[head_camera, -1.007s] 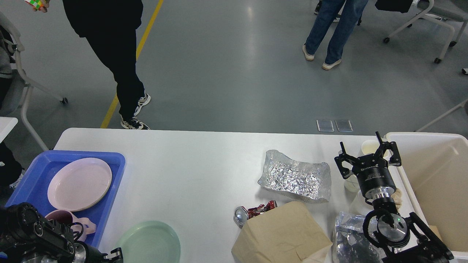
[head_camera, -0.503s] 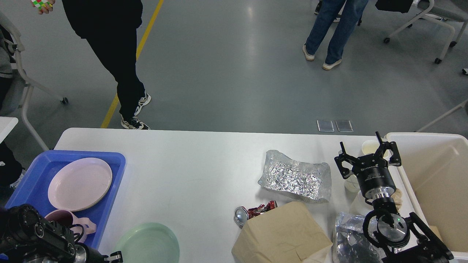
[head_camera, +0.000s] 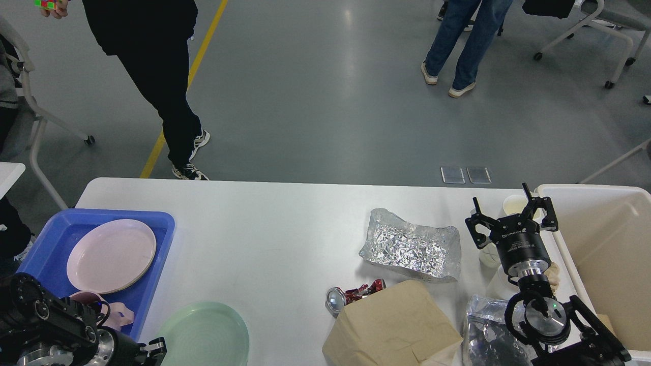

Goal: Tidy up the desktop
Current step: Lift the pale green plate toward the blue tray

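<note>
Roughly, tidying is looking maybe a third done, judging from the layout alone. The tabletop point(head_camera: 264, 223) is filling the lower half of the frame, and its middle band is lying bare. At lower left, the blue tray point(head_camera: 157, 223) is already holding a pink plate point(head_camera: 112, 254) and a pink mug point(head_camera: 109, 312), so the crockery is partly sorted; the green plate point(head_camera: 203, 333) is just beside the tray, not yet in it. The left tool point(head_camera: 152, 348) is peeking in at the bottom left, right next to that green plate; too little of it is showing, so I cannot tell whether it is spread or clenched. The rubbish at lower right is all waiting: crumpled foil sheet point(head_camera: 412, 246), crushed red can point(head_camera: 351, 296) tucked against the brown paper bag point(head_camera: 391, 325), silver pouch point(head_camera: 483, 330) at the bottom edge, and pale cups point(head_camera: 516, 204) partly hidden behind the right arm. The cream bin point(head_camera: 600, 193) at the right edge is looking mostly empty as far as it is showing. The right tool point(head_camera: 508, 216) is hovering over the cups with fingers spread, gripping nothing. My read: green plate to tray and all the trash to bin are outstanding.
</note>
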`<state>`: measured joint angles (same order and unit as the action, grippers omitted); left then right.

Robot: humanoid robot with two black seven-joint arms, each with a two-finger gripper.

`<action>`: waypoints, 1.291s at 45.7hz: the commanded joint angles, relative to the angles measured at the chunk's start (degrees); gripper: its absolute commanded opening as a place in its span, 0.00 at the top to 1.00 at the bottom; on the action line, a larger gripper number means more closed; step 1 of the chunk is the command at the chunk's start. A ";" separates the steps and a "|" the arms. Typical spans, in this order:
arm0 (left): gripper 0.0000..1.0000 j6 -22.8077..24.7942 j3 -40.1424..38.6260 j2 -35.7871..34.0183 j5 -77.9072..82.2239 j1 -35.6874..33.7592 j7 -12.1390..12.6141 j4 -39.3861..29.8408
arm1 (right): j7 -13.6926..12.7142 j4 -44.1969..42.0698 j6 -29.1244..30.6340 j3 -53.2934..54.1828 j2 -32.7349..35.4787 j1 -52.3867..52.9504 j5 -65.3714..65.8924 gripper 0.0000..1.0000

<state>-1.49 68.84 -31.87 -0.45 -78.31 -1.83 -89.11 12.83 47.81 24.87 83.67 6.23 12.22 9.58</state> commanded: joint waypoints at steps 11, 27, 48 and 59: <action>1.00 6.40 0.85 -5.65 1.33 -11.77 4.73 -3.79 | 0.00 0.00 0.00 0.00 0.01 0.08 0.00 0.00; 1.00 19.06 8.76 -6.54 0.81 -34.26 6.75 -8.45 | 0.00 0.00 0.00 0.00 0.01 -0.01 0.00 0.00; 1.00 37.69 21.76 10.25 -14.13 -63.36 -0.98 -8.36 | 0.00 0.00 0.00 0.00 0.01 -0.01 0.00 0.00; 1.00 45.61 29.23 10.34 -16.34 -65.92 -10.03 -7.83 | 0.00 0.00 0.00 0.00 0.01 -0.01 0.00 0.00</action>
<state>42.60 94.61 -21.96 -16.64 -144.18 -8.29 -97.07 12.83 47.81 24.86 83.67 6.23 12.23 9.58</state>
